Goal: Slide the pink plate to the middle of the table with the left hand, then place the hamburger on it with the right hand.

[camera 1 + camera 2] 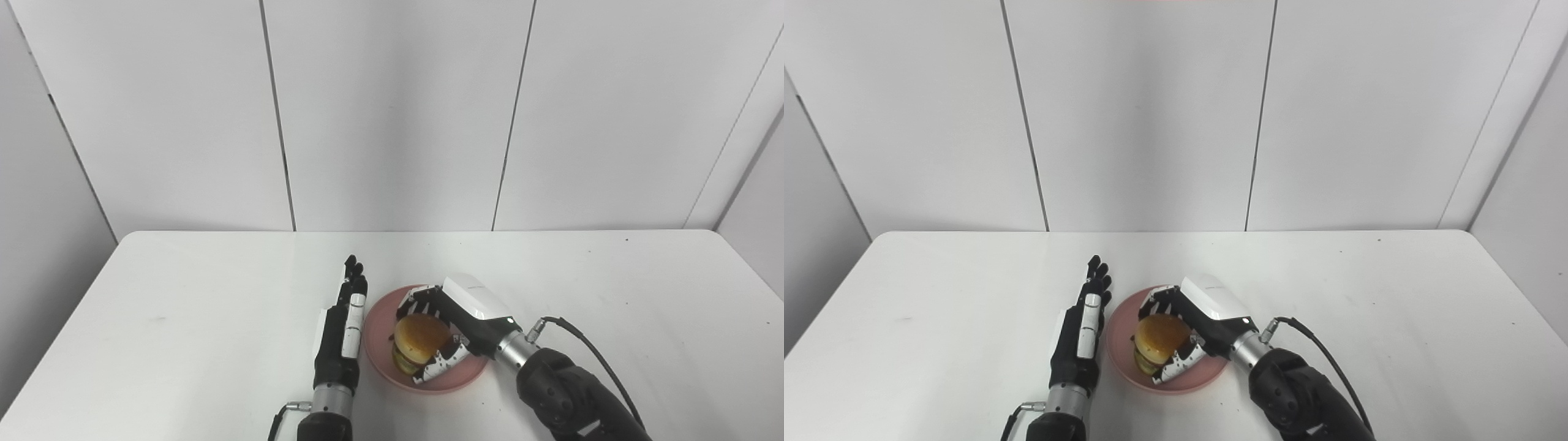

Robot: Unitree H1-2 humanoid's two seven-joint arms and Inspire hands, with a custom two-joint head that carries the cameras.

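A pink plate [378,318] lies near the table's front middle. The hamburger [419,343], with a tan bun and green and yellow layers, sits over the plate's centre. My right hand [456,324] is wrapped around the hamburger, fingers behind it and thumb in front, so it is shut on it. Whether the hamburger rests on the plate or hangs just above it I cannot tell. My left hand [344,324] stands flat and on edge just left of the plate's rim, fingers straight and pointing away, holding nothing.
The white table [184,318] stretches wide on both sides of the plate. White wall panels [392,116] rise right behind its far edge. A black cable [588,343] loops off my right wrist.
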